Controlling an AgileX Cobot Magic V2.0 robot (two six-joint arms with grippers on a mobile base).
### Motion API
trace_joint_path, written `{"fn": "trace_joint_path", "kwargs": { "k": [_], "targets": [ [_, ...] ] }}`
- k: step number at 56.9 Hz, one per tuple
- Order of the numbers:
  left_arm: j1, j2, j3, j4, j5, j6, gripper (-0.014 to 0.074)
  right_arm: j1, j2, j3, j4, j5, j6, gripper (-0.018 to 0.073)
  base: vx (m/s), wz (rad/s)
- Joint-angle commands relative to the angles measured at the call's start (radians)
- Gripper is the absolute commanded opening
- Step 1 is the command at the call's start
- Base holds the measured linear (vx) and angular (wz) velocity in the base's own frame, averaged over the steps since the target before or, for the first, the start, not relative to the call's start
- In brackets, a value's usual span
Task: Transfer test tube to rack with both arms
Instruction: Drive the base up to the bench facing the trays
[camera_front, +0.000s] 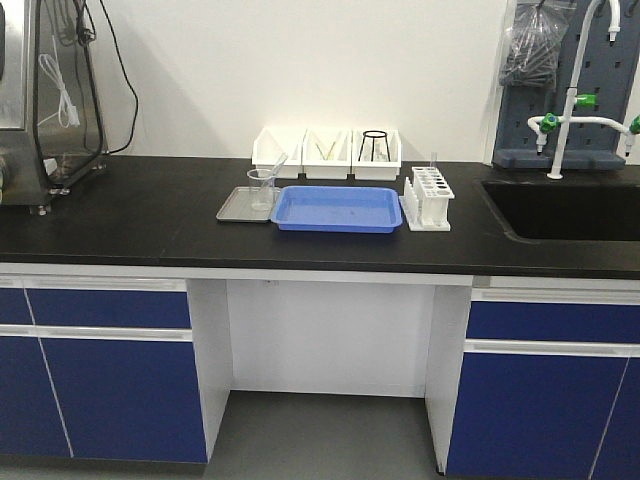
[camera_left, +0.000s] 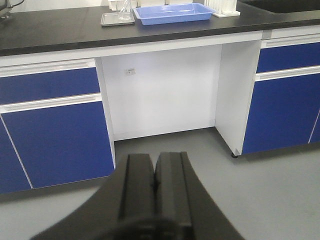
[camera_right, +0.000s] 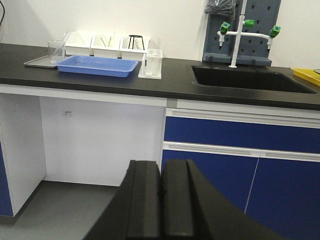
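Observation:
The test tube (camera_front: 276, 167) leans in a short clear beaker (camera_front: 262, 188) on a small metal tray at the counter's middle left. It also shows in the right wrist view (camera_right: 64, 39). The white rack (camera_front: 428, 197) stands right of a blue tray; it also shows in the right wrist view (camera_right: 151, 64). Neither arm shows in the front view. My left gripper (camera_left: 154, 159) is shut and empty, above counter height in front of the bench's knee gap. My right gripper (camera_right: 160, 166) is shut and empty, above counter height before the blue cabinet doors.
A blue tray (camera_front: 337, 208) lies between beaker and rack. Three white bins (camera_front: 327, 152) line the back wall. A black sink (camera_front: 570, 208) and white tap (camera_front: 568, 120) are at the right. A metal-framed apparatus (camera_front: 50, 100) stands at the left.

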Motion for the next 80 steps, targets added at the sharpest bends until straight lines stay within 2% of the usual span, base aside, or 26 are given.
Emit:
{"fn": "trace_joint_path", "kwargs": {
  "k": [1, 80],
  "targets": [
    [0.000, -0.004, -0.027, -0.006, -0.084, -0.007, -0.0007, -0.004, -0.008, 0.018, -0.004, -0.082, -0.005, -0.0008, 0.00, 0.00],
    [0.000, -0.004, -0.027, -0.006, -0.083, -0.007, -0.0007, -0.004, -0.008, 0.018, -0.004, -0.082, -0.005, -0.0008, 0.05, 0.01]
  ]
}}
